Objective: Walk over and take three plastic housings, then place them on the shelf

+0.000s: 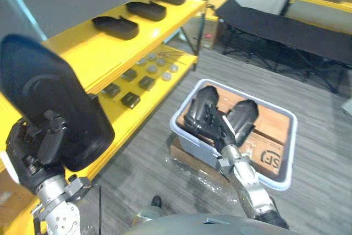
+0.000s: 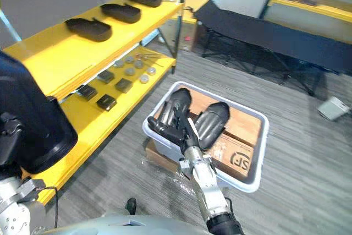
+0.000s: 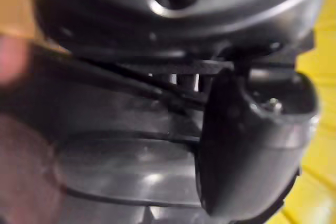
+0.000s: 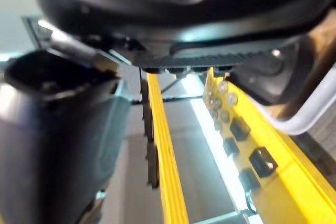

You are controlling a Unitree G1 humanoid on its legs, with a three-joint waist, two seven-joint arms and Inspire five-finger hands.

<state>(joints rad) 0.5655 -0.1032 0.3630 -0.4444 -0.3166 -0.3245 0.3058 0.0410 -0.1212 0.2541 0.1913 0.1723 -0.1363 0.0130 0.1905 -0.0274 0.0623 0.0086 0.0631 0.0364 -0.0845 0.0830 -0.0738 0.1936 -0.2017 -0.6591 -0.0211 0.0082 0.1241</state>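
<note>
Left hand (image 1: 30, 148) gripped one black housing (image 1: 52, 100), long axis near upright, with the shelf (image 1: 77, 53) right behind it, so left was nearer. Right hand (image 1: 209, 125) sat over tub (image 1: 291, 141) housings (image 1: 245, 115); grip unclear.

Noted ahead of me at 1 o'clock: a pale grey bin (image 1: 195, 146) on the grey plank floor (image 1: 324, 136), with brown cardboard (image 1: 272, 125) inside it. At 11 o'clock I record dark square parts (image 1: 131, 100), with round silver discs (image 1: 165, 76) just beyond. Far back at 1 o'clock stands a black folding cot (image 1: 275, 26).
</note>
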